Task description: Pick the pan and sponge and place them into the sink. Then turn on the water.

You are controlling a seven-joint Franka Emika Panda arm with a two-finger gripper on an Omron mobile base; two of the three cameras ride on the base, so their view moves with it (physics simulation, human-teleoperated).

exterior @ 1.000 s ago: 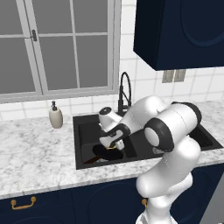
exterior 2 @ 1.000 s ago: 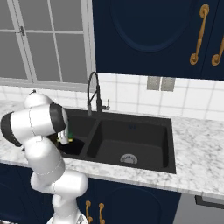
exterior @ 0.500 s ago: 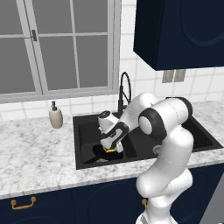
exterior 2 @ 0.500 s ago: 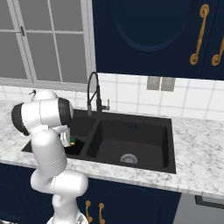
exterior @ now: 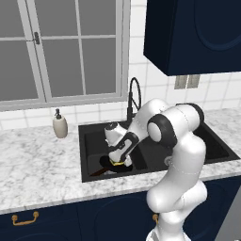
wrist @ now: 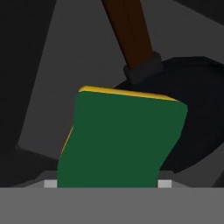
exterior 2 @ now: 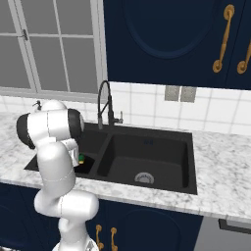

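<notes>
Down in the left basin of the sink (exterior: 92, 134), the tool (exterior: 117, 162) is closed on the sponge (wrist: 120, 140), green face toward the hand, just above the pan (wrist: 197, 105) and its handle.

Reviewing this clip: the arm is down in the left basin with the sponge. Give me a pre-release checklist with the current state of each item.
1. sponge between the gripper fingers: ok.
2. Gripper low inside the sink, left basin: ok.
3. pan already in that basin, handle up: ok.
4. Sponge touching the pan or basin floor: cannot tell.
5. faucet off, no stream: ok.
</notes>
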